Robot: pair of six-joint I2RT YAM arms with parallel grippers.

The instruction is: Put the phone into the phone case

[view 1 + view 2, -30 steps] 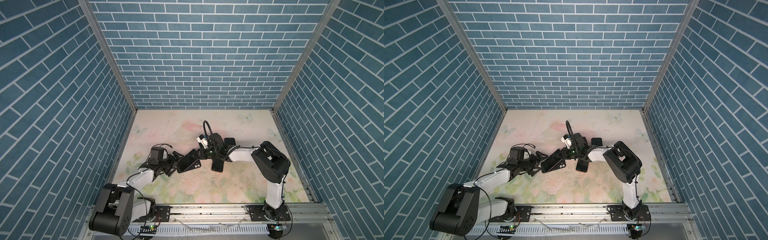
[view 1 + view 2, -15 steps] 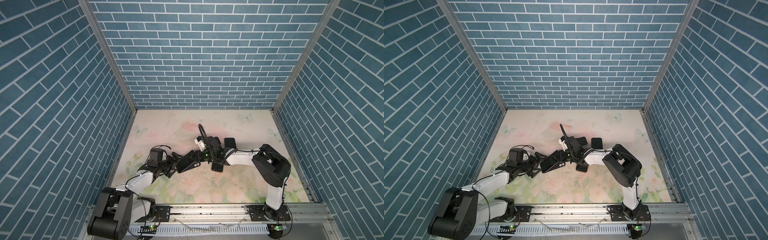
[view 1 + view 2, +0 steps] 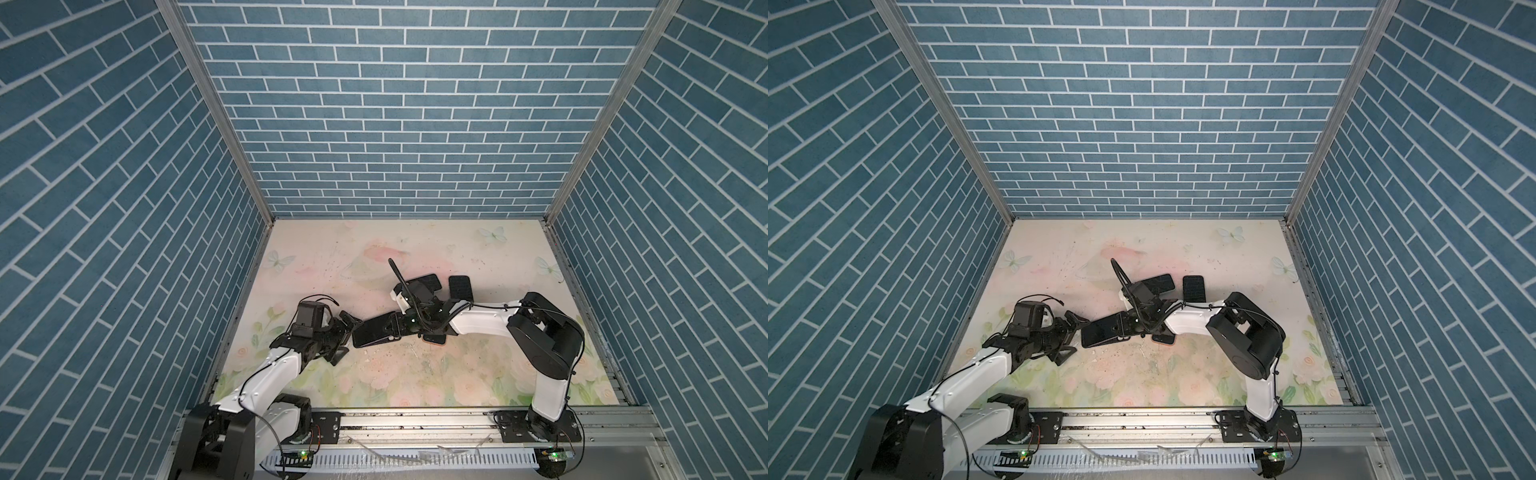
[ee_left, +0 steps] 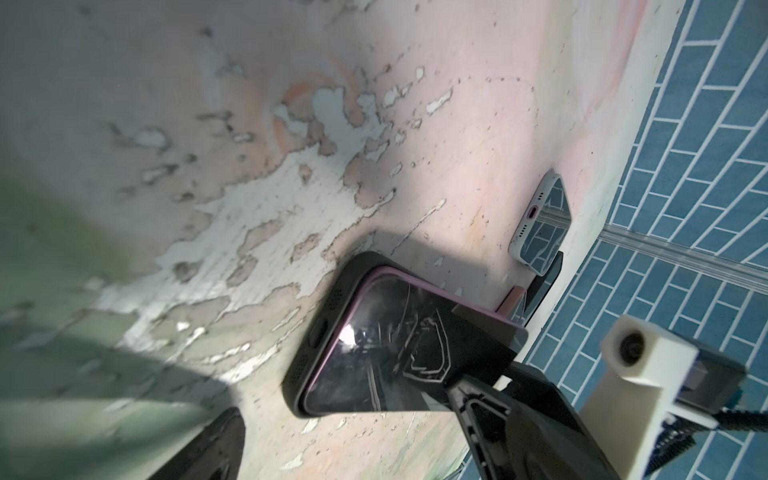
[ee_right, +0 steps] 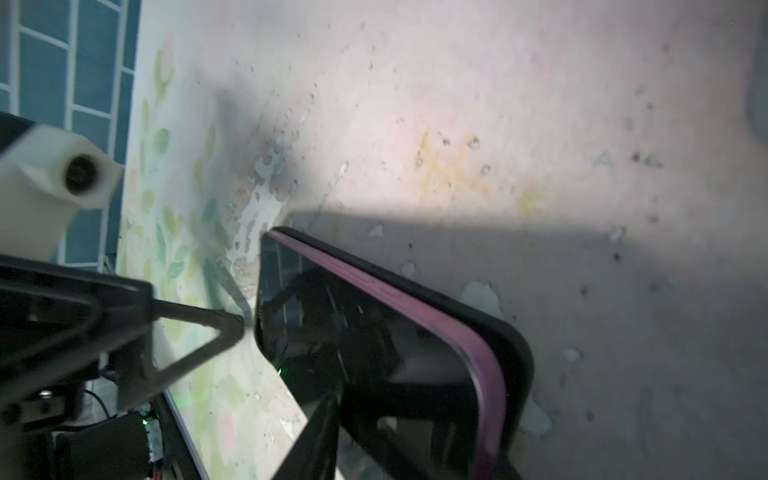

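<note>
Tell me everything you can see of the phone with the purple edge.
The phone is a slim slab with a purple rim and a dark, glossy screen that faces up and mirrors the rig. It lies in a black case on the table, and its rim shows above the case's edge. The right gripper reaches over one end of it. It does not grip the phone.

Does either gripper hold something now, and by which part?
The left gripper holds nothing: its jaws stand open beside the phone and phone case. The right gripper rests on the phone's screen; it does not grip the phone.
</note>
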